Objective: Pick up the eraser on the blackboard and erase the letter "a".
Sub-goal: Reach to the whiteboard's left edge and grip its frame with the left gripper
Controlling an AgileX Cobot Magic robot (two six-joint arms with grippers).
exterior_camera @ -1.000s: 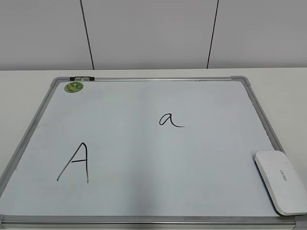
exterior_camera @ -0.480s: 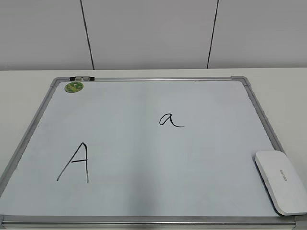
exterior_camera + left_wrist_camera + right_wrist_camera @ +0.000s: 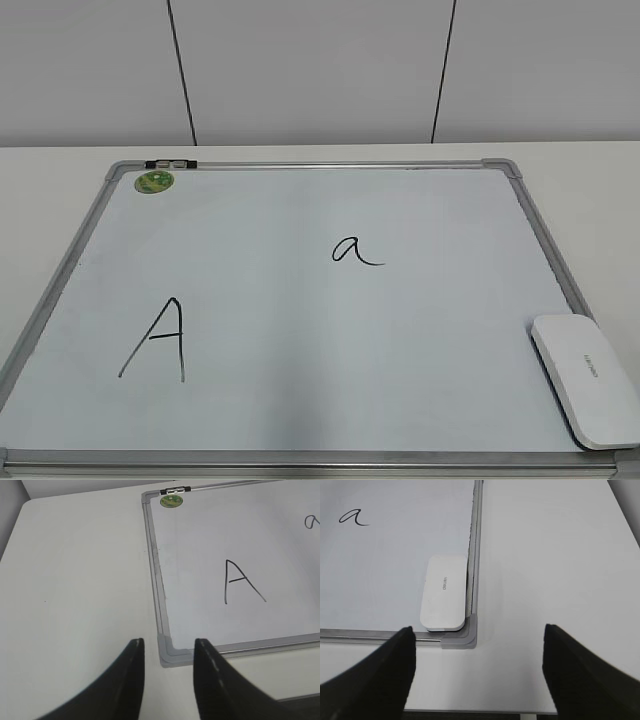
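Left gripper [image 3: 165,652] narrowly parted; right gripper [image 3: 479,640] spread wide.

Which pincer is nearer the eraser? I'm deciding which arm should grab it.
Right. The right pincer hangs open just off the board corner where the eraser lies; the left pincer sits at the opposite near corner, beside the capital A.

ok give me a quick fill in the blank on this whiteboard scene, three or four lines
1. The eraser lies in the board's near ____ corner in the exterior view.
2. The round magnet on the whiteboard is ____ in colour.
3. The letter "a" is written in ____ marker.
4. The right gripper has its jaws ____, holding nothing.

Missing words: right; green; black; open
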